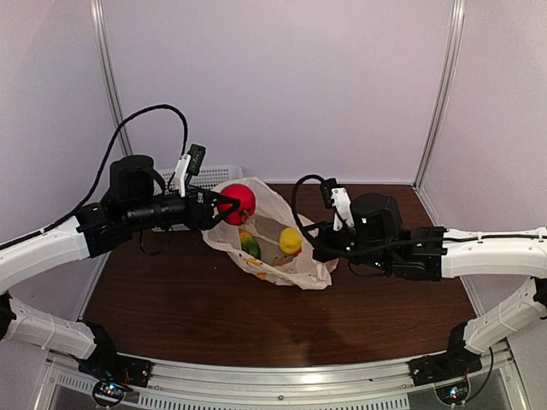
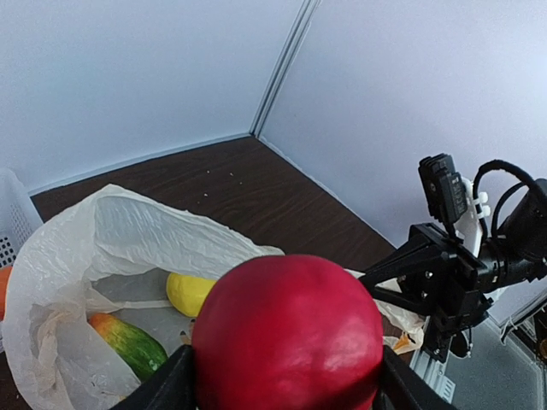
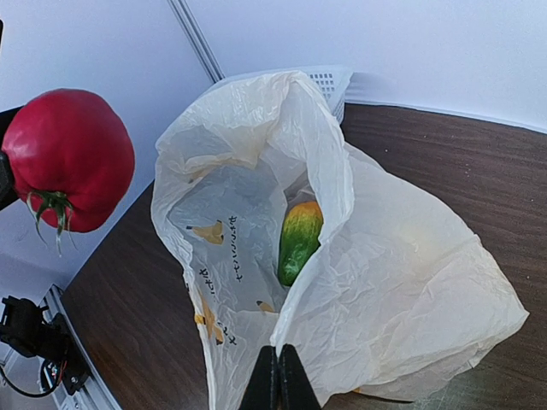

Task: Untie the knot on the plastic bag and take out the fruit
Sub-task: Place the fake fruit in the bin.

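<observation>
Top external: plastic bag lies mid-counter toward the far edge, mouth gaping. No knot to be seen, so judged already undone. Left gripper is spread wide around the red fruit, held clear above the bag's left rim. Right gripper is pressed tight at the bag's right side. Yellow fruit and green fruit sit inside the bag. White basket stands at the far-left corner, just behind the bag.

Left wrist: red fruit fills the span between the two black fingers, seated deep and looking secure. Below it the bag mouth is open, with yellow fruit and green fruit on the bag floor. A sliver of orange shows at the left edge; can't tell what it is.

Right wrist: fingers fully together, pinching a fold of film at the bag's near rim. Green fruit lies in the throat of the bag, and red fruit hangs off to the left, free of the plastic.

Step in hand, as judged: carry the red fruit out and set it down. Do it well by moving it sideways off the rim before lowering, so the film isn't dragged. The right pinch should hold the mouth open and the bag anchored. Release low, since round fruit rolls.
</observation>
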Robot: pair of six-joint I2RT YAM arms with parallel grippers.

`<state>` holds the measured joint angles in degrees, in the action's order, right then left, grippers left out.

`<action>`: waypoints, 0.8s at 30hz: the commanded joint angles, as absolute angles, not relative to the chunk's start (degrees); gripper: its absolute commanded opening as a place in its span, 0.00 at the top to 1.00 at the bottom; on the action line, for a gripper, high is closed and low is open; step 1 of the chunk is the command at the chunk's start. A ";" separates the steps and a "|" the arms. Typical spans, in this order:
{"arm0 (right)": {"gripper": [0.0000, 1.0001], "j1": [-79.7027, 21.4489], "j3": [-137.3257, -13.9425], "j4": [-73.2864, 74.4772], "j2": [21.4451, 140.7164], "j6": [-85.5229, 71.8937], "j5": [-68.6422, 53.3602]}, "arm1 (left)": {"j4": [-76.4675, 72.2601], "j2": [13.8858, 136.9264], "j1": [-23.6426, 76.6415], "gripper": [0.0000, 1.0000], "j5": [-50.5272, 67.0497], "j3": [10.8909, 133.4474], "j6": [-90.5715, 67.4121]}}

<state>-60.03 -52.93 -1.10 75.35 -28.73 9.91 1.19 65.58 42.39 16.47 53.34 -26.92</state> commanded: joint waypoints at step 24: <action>1.00 -60.86 -51.06 0.96 72.68 -27.95 11.39 | 9.59 88.51 14.07 0.49 7.60 71.28 -22.74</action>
